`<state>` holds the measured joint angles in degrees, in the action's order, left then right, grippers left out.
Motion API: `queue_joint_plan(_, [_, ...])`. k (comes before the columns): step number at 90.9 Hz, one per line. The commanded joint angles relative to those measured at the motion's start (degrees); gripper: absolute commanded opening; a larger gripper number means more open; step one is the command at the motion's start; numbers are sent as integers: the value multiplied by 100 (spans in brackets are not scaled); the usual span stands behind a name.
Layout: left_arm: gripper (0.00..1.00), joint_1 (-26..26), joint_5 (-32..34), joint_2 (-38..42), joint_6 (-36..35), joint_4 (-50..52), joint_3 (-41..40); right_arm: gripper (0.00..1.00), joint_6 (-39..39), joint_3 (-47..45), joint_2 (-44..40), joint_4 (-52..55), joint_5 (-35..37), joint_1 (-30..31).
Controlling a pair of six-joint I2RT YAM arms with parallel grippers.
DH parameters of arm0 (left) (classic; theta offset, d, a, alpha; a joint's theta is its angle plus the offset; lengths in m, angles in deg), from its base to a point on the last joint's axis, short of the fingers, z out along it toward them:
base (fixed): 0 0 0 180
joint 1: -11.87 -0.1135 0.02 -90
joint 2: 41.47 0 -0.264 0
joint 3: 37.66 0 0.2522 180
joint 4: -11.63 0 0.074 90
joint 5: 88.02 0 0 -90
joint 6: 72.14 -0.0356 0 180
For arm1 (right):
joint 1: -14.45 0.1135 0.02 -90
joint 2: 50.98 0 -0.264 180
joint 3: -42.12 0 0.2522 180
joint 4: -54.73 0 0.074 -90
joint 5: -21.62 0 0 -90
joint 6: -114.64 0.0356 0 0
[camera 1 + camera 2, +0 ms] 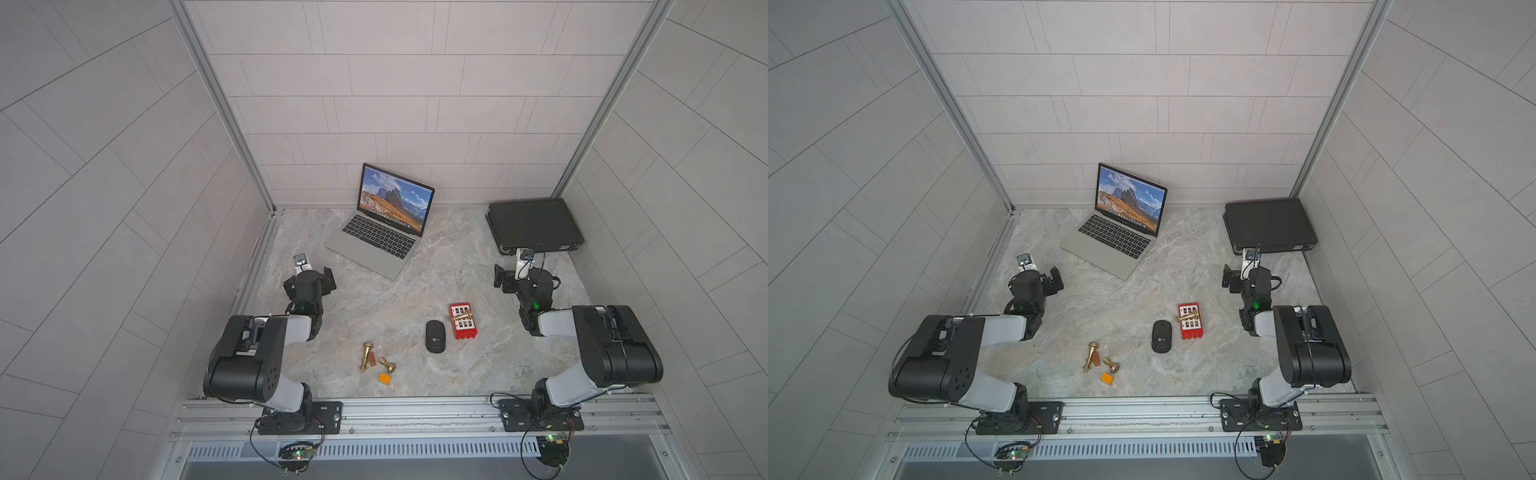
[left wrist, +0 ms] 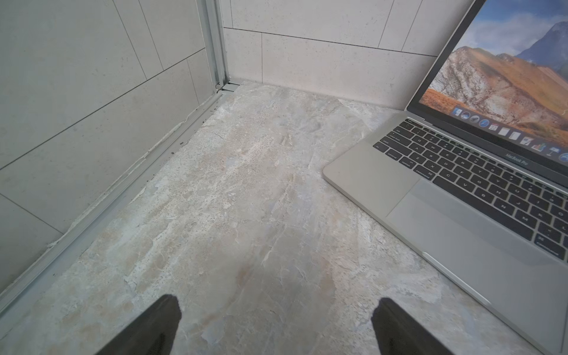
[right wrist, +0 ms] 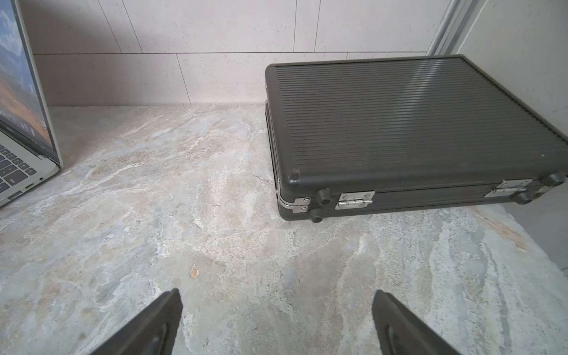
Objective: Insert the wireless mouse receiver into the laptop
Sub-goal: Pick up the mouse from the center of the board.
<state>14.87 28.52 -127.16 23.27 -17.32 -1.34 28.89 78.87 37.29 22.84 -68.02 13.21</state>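
Two grippers: one at each side of the marbled grey-beige stone-look tabletop [image 1: 374, 299], well apart from each other.
Left gripper [image 2: 276, 310]: on the left, close to the left wall. Its black fingers [image 2: 153, 325] stand wide apart with only bare tabletop between them, and it holds nothing.
Slim silver laptop with black keys [image 1: 376, 249]: far, left of centre, lid up and mountain wallpaper lit. It is turned so that one near corner points toward the middle. It sits right of and beyond the left gripper, not touching it [image 2: 461, 246].
Wireless mouse receiver: too small to make out in any view, so I cannot tell where it lies.
Tall brass turned piece [image 1: 366, 355]: near, left of centre, lying on its side, with a small brown block [image 1: 372, 360] just beside it.
Short brass turned piece [image 1: 387, 365]: just right of the brown block.
Small orange block [image 1: 384, 378]: nearest of this cluster.
Black oval mouse [image 1: 434, 336]: near centre, flat on the tabletop.
Red rectangular block with white-framed slots [image 1: 465, 332]: just right of the mouse, with another brass piece [image 1: 462, 316] lying across its top.
Right gripper [image 3: 276, 304]: on the right. Its black fingers [image 3: 399, 325] are spread wide over bare tabletop and hold nothing.
Flat black ribbed case with metal hinges [image 1: 536, 224]: far right corner, closed and lying flat, beyond the right gripper and apart from it.
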Motion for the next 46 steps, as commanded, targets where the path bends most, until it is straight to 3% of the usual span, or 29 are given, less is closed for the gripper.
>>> queue_joint_plan(1, [100, -14, -91, -25, -97, 1, 99, 100, 12, 57, -82, 7, -5, 9])
queue_joint_plan(38, [100, -15, -97, -10, -99, -31, 73, 100, 13, 50, -89, -10, -1, 9])
queue_joint_plan(46, [100, 23, -299, 306, -277, 62, 29, 100, 32, 84, -413, 204, 197, 17])
